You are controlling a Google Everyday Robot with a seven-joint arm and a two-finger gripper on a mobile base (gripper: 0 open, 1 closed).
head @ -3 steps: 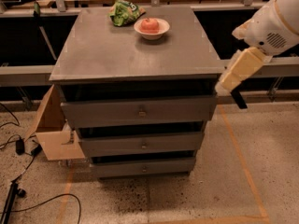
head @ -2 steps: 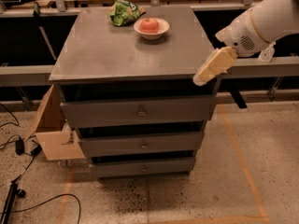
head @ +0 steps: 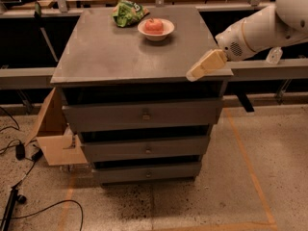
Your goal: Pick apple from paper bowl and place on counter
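End effector [head: 193, 73] over counter [head: 115, 52] front-right edge; apple [head: 154, 25] well apart.

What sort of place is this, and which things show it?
Probably a robot lab: a robot's gripper hangs at the counter's front right edge, cables trail over the speckled floor, and a cardboard box sits beside the drawers.

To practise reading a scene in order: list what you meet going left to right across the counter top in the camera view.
green snack bag → paper bowl with the apple in it → gripper, at the front right edge of the counter.
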